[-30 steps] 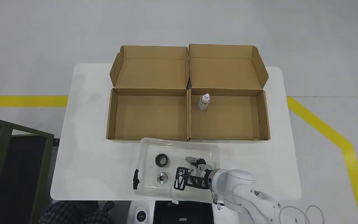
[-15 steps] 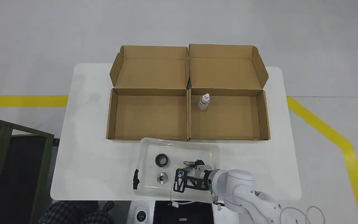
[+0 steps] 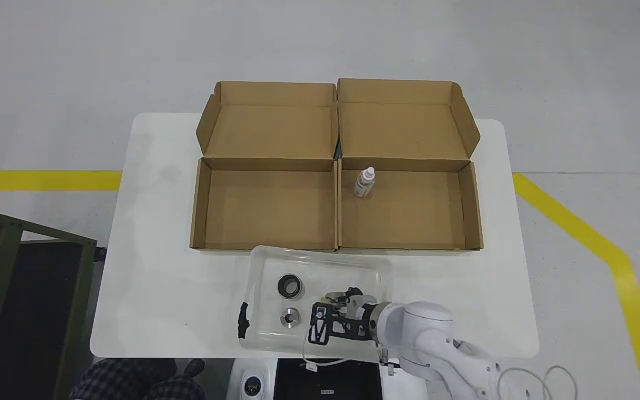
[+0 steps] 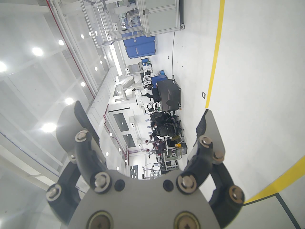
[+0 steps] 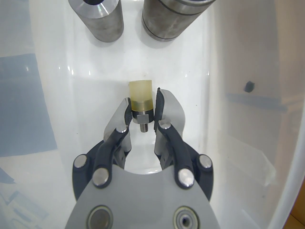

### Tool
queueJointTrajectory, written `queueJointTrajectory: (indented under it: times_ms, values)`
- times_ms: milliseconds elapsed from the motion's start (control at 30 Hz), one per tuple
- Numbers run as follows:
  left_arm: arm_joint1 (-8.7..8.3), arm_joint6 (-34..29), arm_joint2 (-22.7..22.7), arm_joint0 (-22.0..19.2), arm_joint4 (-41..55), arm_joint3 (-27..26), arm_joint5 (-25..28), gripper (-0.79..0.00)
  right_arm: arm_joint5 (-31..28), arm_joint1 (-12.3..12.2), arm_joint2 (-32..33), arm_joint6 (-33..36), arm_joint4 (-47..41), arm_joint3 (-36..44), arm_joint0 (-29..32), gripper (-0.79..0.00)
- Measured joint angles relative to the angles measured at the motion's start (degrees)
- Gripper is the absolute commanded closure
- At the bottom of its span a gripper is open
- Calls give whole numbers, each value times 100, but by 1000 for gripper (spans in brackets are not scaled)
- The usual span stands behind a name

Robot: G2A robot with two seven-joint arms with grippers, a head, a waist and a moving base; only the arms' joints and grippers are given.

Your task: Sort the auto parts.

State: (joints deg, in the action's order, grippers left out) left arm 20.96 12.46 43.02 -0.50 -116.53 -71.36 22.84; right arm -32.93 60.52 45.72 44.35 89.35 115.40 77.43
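- Fingers (image 5: 169,110) of right gripper (image 5: 143,100) are closing around a small rubber bumper (image 5: 140,92), at its metal nut base, with the threaded stud pointing back toward the wrist.
- Bumper is low inside white tray (image 5: 214,48), which is set at the near edge of the table (image 3: 160,200).
- Steel sleeve (image 5: 95,8) and linear bearing (image 5: 176,8) are stood upright side by side in the tray, apart from the bumper.
- Left gripper (image 4: 143,115) is spread wide with nothing held, aimed out at the room.
- Left cardboard box (image 3: 265,205) and right cardboard box (image 3: 410,210) are set open, touching, beyond the tray.
- Small bottle (image 3: 363,181) is stood upright in the right cardboard box.
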Motion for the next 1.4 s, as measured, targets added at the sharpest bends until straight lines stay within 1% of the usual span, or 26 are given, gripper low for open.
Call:
queueJointTrajectory:
  times_ms: [33, 100, 133, 167, 400, 633, 800, 833, 867, 900, 967, 1133, 1167, 1300, 1400]
  values:
    - [0, 0, 0, 0, 0, 0, 0, -785, -2, 7, -10, 12, -9, -16, -11, -169]
    - [0, 0, 0, 0, 0, 0, 0, -785, -2, 18, -27, 30, -18, -38, -30, -83]
    - [0, 0, 0, 0, 0, 0, 0, -785, -2, 25, -37, 40, -25, -50, -42, -22]
    - [0, 0, 0, 0, 0, 0, 0, -785, -2, 30, -43, 46, -31, -57, -50, 0]
    - [0, 0, 0, 0, 0, 0, 0, -785, -50, 46, -6, 42, -182, -25, -65, 0]
    - [0, 0, 0, 0, 0, 0, 0, -785, -238, -30, 311, -66, -424, 249, 123, 0]
    - [0, 0, 0, 0, 0, 0, 0, -785, -305, -74, 526, -87, -594, 300, 222, 0]
    - [0, 0, 0, 0, 0, 0, 0, -785, -320, -79, 547, -88, -632, 301, 236, -71]
    - [0, 0, 0, 0, 0, 0, 0, -785, -328, -81, 559, -98, -668, 300, 245, -169]
    - [0, 0, 0, 0, 0, 0, 0, -785, -334, -83, 568, -109, -700, 299, 254, -215]
    - [0, 0, 0, 0, 0, 0, 0, -785, -361, -89, 570, -118, -746, 329, 289, -262]
    - [0, 0, 0, 0, 0, 0, 0, -785, -561, -108, 553, -93, -984, 445, 377, -280]
    - [0, 0, 0, 0, 0, 0, 0, -785, -601, -110, 549, -54, -1045, 463, 378, -296]
    - [0, 0, 0, 0, 0, 0, 0, -785, -661, -101, 488, 255, -1334, 471, 312, -323]
    - [0, 0, 0, 0, 0, 0, 0, -785, -608, -66, 396, 532, -1621, 388, 160, -326]
